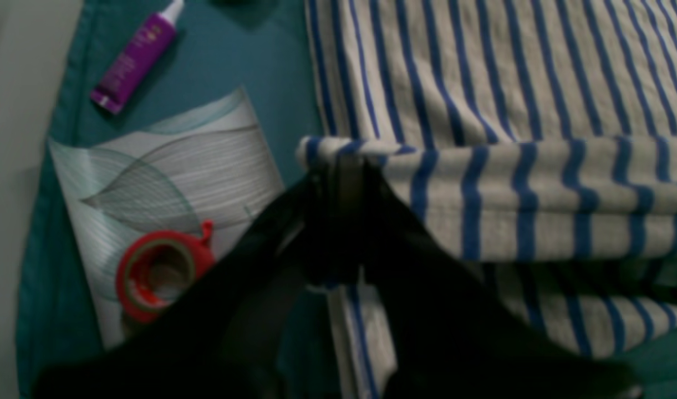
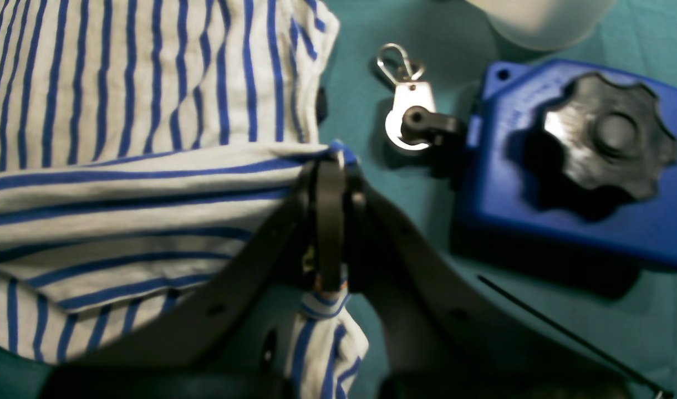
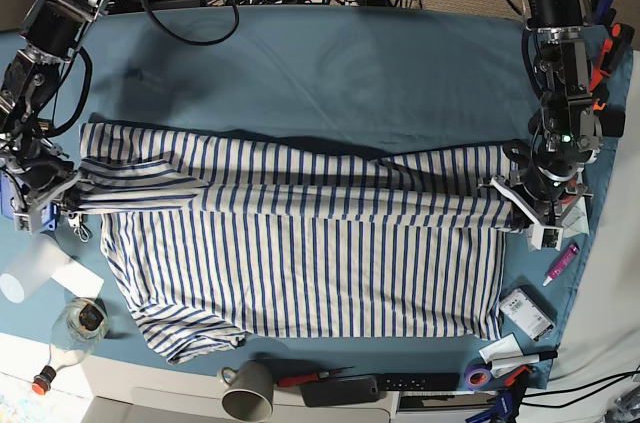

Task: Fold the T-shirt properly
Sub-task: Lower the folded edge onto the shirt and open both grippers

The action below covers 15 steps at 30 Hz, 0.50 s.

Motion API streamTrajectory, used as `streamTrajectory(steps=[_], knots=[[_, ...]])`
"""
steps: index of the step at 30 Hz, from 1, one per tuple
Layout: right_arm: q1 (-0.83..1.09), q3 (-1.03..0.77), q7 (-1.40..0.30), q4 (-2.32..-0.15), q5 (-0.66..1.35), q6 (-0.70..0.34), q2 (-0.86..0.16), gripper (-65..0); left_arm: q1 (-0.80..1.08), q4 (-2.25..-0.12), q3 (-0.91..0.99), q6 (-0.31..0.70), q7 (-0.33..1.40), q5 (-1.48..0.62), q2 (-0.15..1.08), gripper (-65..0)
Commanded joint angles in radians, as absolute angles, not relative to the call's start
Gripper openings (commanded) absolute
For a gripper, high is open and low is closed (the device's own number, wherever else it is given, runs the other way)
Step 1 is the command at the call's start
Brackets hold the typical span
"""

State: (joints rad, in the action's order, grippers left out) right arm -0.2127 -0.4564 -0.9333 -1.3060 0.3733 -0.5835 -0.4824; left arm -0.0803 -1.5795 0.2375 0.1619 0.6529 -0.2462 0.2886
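**Two arms holding a striped T-shirt taut across a teal tabletop**

A white T-shirt point(image 3: 300, 243) with thin blue stripes is lying spread across the middle of the teal-covered tabletop point(image 3: 330, 63), with a long fold of cloth being lifted along its upper part. The left end effector point(image 1: 344, 160), at the right side of the base view, is clamping its jaws together on one end of that fold. The right end effector point(image 2: 330, 166), at the left side of the base view, is clamping on the other end, so the fold is stretching between the two.

Containers are sitting along the edges. A grey mug point(image 3: 250, 398) is lying near the front edge; its inside is not visible. A clear glass bottle point(image 3: 75, 328) is lying on its side at the front left corner, with something dark inside that I cannot make out. A white cup point(image 3: 30, 268) is lying tipped beside it.

Beside the left end effector, a purple tube point(image 1: 136, 55) is lying on the teal tabletop, and a red tape roll point(image 1: 161, 271) is resting on a leaf-patterned sheet point(image 1: 166, 183). Beside the right end effector, a blue box with a black knob point(image 2: 582, 160) is sitting next to a metal clip point(image 2: 405, 94).
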Motion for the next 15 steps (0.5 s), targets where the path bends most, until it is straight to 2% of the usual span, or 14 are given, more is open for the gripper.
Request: streamTrajectory(steps=[1, 7, 15], knots=[[-0.242, -0.446, -0.899, -1.319, 0.357, -0.574, -0.509, -65.0, -0.100, -1.596, 0.244, 0.155, 0.627, -0.240, 0.302, -65.0], [-0.287, -0.358, -0.892, -1.278, 0.320, -0.538, -0.509, -65.0, -0.099, -1.596, 0.244, 0.155, 0.628, -0.239, 0.302, -65.0], [-0.340, -0.352, -0.839, -1.196, 0.320, -0.519, -0.510, -65.0, -0.100, -1.580, 0.244, 0.155, 0.627, -0.240, 0.302, -65.0]])
